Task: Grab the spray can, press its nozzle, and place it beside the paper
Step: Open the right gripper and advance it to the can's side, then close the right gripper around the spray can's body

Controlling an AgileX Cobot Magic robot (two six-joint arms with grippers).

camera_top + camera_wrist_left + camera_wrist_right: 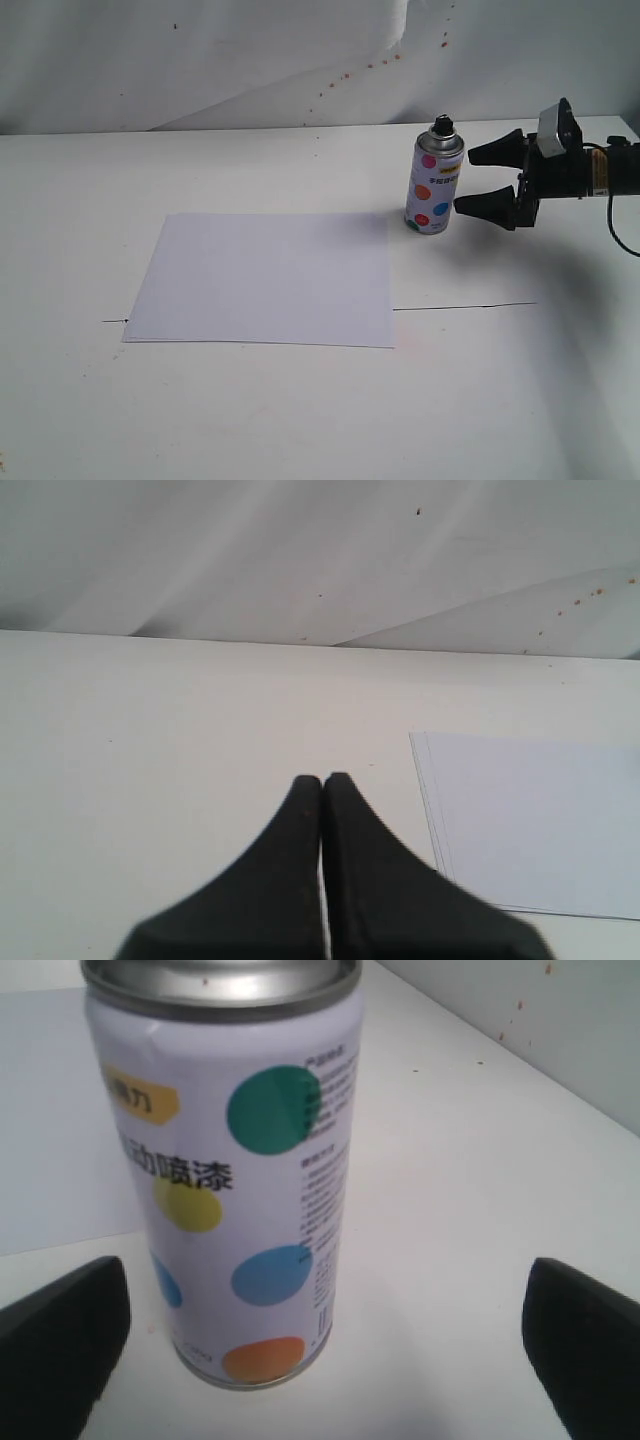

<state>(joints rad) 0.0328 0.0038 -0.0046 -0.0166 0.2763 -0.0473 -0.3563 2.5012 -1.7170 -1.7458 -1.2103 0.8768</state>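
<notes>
The white spray can (433, 183) with coloured dots stands upright on the table, just off the far right corner of the paper (263, 277). Its black nozzle (442, 125) tops the silver shoulder. My right gripper (470, 179) is open, its black fingertips a short way right of the can, not touching it. The right wrist view shows the can (232, 1175) close up between the spread fingers (60, 1335), its nozzle cut off by the frame. My left gripper (323, 779) is shut on nothing above bare table, with the paper's edge (530, 820) beside it; the exterior view does not show it.
A thin dark line (465, 306) runs across the white table (300, 410) under the paper's near part. A creased white backdrop (250, 60) with small reddish spots closes off the far side. The right arm's cable (622, 235) hangs at the right edge.
</notes>
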